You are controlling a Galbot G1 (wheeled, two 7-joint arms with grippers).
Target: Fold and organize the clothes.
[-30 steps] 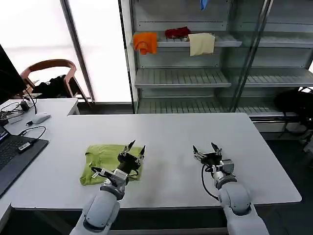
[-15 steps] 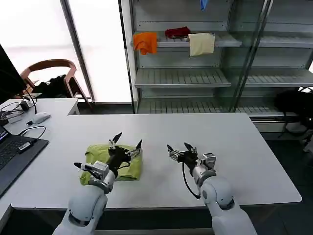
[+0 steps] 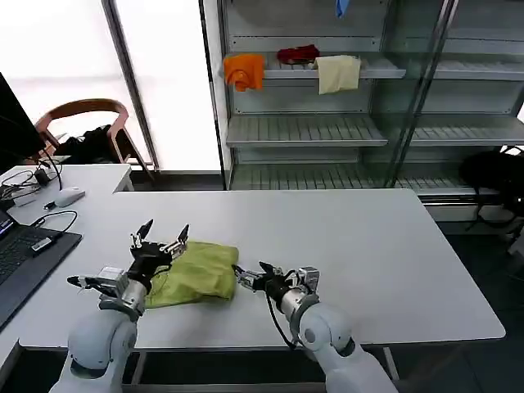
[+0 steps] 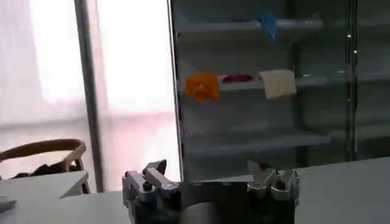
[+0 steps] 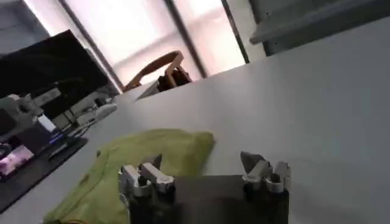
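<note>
We see the T-shirt lying flat on the counter, folded into a rough rectangle; the left gripper and right gripper flank it, both released.

Right gripper: two fingers spread apart, nothing between them, low over the white table. Lime-green T-shirt: rumpled, flat on the table just beyond the fingertips; one edge near the finger on its side. Dark monitor: upright on the desk to the left. Wooden chair: behind the table, dark item on its seat. Bright window panels: background.
</note>
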